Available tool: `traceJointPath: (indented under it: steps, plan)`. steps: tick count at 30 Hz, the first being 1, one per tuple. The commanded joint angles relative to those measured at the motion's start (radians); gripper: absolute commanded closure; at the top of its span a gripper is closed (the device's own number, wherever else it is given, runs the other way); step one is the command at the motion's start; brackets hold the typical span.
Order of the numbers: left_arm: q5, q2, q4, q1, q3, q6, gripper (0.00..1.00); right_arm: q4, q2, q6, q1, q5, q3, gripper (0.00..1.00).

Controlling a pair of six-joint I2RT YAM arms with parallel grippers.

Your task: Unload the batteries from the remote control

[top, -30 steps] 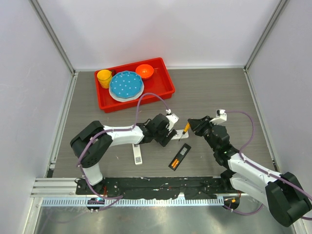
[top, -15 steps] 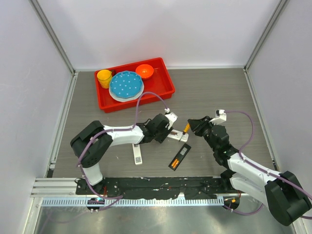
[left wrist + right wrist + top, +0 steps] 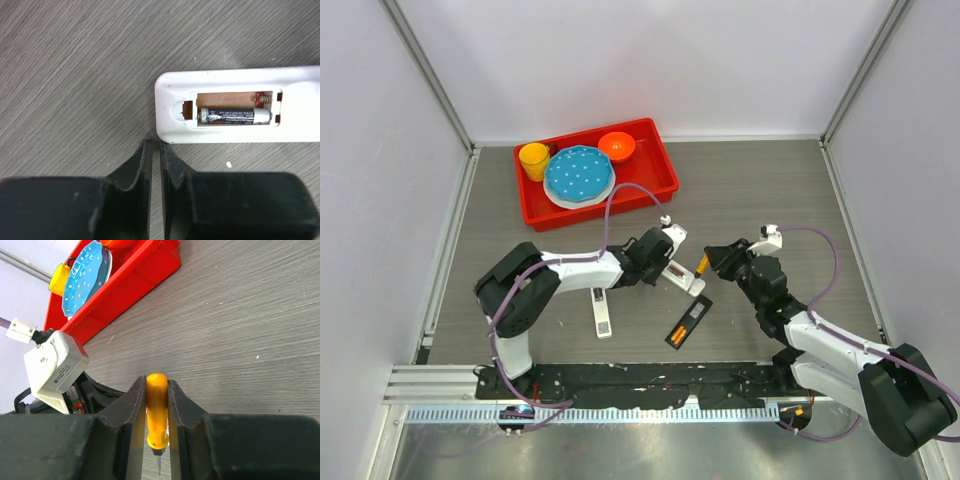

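Battery [image 3: 235, 116], print unreadable, in remote [image 3: 225, 82]; left gripper [image 3: 155, 146] pinched empty, right gripper [image 3: 156, 385] clamps screwdriver [image 3: 157, 412].

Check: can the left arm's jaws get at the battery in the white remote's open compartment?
Probably yes: the battery lies uncovered, close to the jaws, nothing over it. But the jaws stand shut and the cell sits recessed.

Bright, even lighting; soft shadows; sharp focus.
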Motion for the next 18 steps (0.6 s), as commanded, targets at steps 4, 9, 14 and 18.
traceJointPath:
  steps: [4, 9, 14, 18]
  plan:
    - [0.061, 0.055, -0.049, 0.008, 0.082, -0.044, 0.89, 0.066, 0.026, -0.008, 0.004, 0.004, 0.053, 0.99]
    - [0.120, 0.079, -0.051, 0.003, 0.112, -0.076, 0.92, 0.065, 0.025, -0.010, 0.005, 0.002, 0.056, 0.99]
    - [0.117, 0.090, -0.045, -0.018, 0.120, -0.076, 0.94, 0.045, 0.002, -0.011, 0.004, 0.012, 0.056, 0.99]
    - [0.129, 0.095, -0.040, -0.034, 0.128, -0.075, 0.94, 0.031, -0.012, -0.014, 0.005, 0.015, 0.054, 0.99]
